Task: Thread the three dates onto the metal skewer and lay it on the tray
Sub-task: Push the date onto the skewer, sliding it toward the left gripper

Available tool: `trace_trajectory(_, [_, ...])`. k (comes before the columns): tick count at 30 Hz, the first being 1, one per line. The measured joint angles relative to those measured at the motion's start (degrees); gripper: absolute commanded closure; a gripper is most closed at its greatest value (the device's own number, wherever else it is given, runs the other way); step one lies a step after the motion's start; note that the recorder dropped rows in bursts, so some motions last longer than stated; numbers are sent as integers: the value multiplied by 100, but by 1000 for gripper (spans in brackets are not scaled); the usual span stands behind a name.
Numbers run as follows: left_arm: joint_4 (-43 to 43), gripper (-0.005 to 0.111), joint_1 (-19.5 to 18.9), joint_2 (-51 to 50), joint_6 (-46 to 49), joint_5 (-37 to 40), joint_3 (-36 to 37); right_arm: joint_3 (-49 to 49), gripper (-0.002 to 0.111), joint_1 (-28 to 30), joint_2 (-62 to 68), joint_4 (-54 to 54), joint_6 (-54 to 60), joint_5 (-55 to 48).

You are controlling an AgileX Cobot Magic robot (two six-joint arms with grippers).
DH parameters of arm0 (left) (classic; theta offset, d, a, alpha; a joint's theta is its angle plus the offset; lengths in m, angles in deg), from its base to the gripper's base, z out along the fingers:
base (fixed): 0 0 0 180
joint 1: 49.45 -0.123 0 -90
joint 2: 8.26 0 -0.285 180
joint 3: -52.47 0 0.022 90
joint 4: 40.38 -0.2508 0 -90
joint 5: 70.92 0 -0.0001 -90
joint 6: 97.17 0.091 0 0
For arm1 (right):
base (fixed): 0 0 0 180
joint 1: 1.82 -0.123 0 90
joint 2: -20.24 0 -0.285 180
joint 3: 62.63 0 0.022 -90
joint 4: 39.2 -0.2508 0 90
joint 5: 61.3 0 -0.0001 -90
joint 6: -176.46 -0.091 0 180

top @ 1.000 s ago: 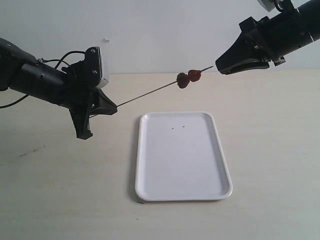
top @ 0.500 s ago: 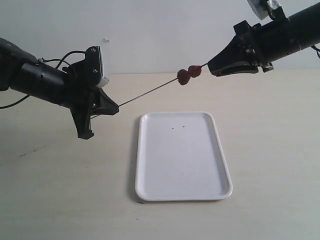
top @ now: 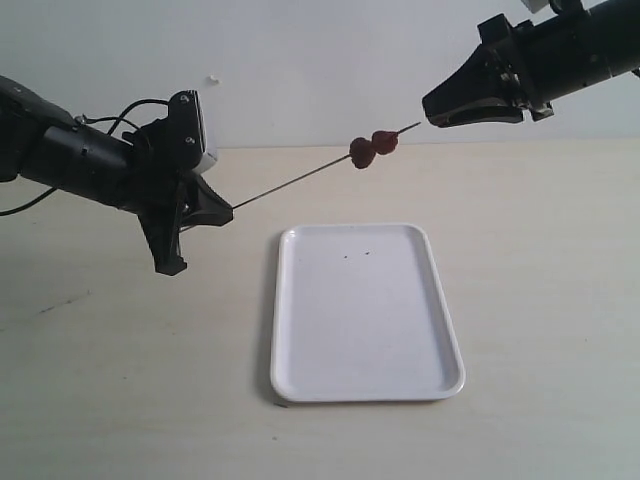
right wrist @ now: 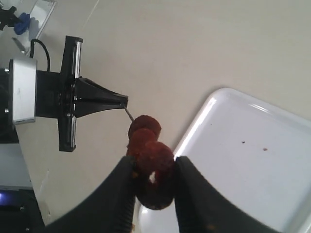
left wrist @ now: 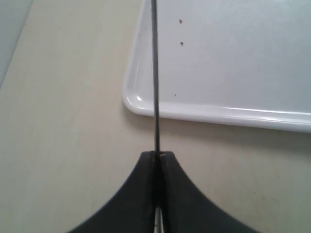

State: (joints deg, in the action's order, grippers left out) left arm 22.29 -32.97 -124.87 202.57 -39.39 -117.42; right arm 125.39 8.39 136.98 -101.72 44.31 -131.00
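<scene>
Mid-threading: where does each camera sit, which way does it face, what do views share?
Exterior: off the arms, looking across the tray toward the wall; both arms show, left tool and right tool at the skewer's ends.
Left wrist: behind the left tool, looking along the skewer over a tray corner; only its shut fingers show.
Right wrist: behind the right tool, looking past the dates toward the left tool; its two fingers show, apparently gripping one date.
Shared: both wrist views catch tray and skewer.

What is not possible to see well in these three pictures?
Third date: exterior view, hidden inside the right end effector.
Metal skewer's far end: left wrist view, cut off by the top edge.
Skewer's tip: right wrist view, covered by the gripped date.
Tray: left wrist view, cropped by the edges.
</scene>
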Motion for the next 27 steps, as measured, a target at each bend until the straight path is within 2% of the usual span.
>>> trace_trajectory(27, [130,107,0,0,13,-15,0,0,81,129,164,-56,0,-8])
